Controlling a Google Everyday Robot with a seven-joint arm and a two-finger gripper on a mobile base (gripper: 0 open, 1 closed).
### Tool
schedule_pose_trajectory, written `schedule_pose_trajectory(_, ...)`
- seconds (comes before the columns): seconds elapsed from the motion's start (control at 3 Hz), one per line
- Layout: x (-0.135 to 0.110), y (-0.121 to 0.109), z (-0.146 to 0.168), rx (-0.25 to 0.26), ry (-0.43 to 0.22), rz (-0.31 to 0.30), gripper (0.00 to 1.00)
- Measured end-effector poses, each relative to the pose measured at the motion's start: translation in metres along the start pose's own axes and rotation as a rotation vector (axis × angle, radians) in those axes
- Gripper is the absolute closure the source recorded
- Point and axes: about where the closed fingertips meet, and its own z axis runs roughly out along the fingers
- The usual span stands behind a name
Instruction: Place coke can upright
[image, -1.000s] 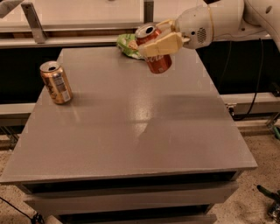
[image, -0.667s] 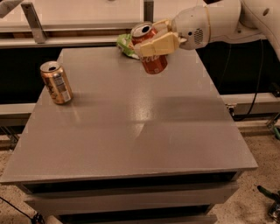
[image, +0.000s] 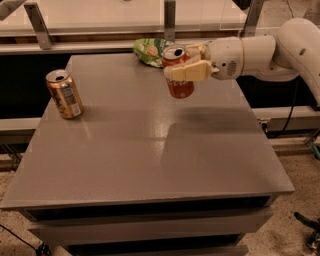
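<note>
Coke can (image: 179, 70) is clamped between the closed fingers of the gripper (image: 187, 70), held slightly tilted above the table (image: 150, 145), upper centre of frame.

Almost no lettering can be read; the red can shows only a trace of white script.

The coke can (image: 181, 88), in the upper middle of the frame, is clamped by the gripper (image: 179, 62) above the table (image: 150, 160). White script shows low on its red body but is too small to spell out. The gold-orange can (image: 64, 94) at the left of the frame has a pale label with illegible words. The green bag (image: 150, 50) at top centre has a printed patch that is also illegible.
</note>
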Motion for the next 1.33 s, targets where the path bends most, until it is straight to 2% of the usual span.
schedule_pose_trajectory(0.33,0.021,-0.003,-0.008,0.018,-0.066,0.016,1.00)
schedule_pose_trajectory(0.67,0.035,-0.006,-0.013,0.026,-0.106,0.028,0.83)
schedule_pose_trajectory(1.33,0.058,-0.011,-0.022,0.035,-0.154,0.107,0.36)
